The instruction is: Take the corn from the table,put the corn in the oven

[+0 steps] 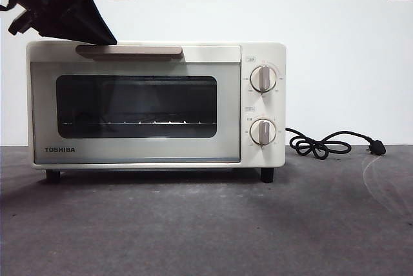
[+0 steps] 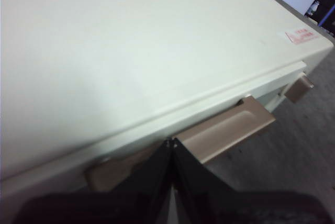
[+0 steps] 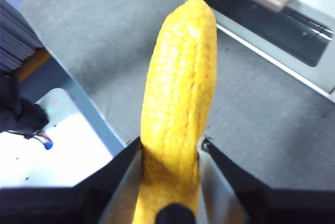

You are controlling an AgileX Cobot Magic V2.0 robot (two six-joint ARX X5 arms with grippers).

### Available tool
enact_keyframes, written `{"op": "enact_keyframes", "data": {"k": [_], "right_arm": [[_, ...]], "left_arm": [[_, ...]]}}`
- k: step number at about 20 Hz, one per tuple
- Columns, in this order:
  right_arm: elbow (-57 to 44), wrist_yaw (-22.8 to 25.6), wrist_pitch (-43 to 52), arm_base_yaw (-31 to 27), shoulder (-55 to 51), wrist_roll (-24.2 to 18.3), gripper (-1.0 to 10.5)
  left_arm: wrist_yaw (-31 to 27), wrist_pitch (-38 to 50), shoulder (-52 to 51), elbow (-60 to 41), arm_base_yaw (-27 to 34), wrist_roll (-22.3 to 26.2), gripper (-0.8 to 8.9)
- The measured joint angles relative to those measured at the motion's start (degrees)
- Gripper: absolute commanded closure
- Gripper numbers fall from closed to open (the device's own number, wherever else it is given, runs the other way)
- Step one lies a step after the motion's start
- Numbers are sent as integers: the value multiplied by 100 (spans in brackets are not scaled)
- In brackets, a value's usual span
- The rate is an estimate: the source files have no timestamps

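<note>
Two grippers at work, left gripper (image 2: 171, 143) pinched closed at the Toshiba oven's (image 1: 155, 105) bar handle (image 1: 129, 50), right gripper (image 3: 170, 148) clamping the corn (image 3: 178, 103) above the table (image 3: 261, 130), oven at its two o'clock, door closed.

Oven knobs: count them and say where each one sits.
2. Both are on the oven's panel beside the door: the upper knob and the lower knob straight below it. No others show in the front view.
</note>
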Motion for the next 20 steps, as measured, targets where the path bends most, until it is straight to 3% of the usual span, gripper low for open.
{"op": "enact_keyframes", "data": {"k": [12,20], "right_arm": [[0,332,4,0,0,-103,958],[0,474,11,0,0,-151,958]], "left_arm": [[304,-1392,-136,136,-46,46,819],[319,-3215,-70,-109,-448,284,819]]}}
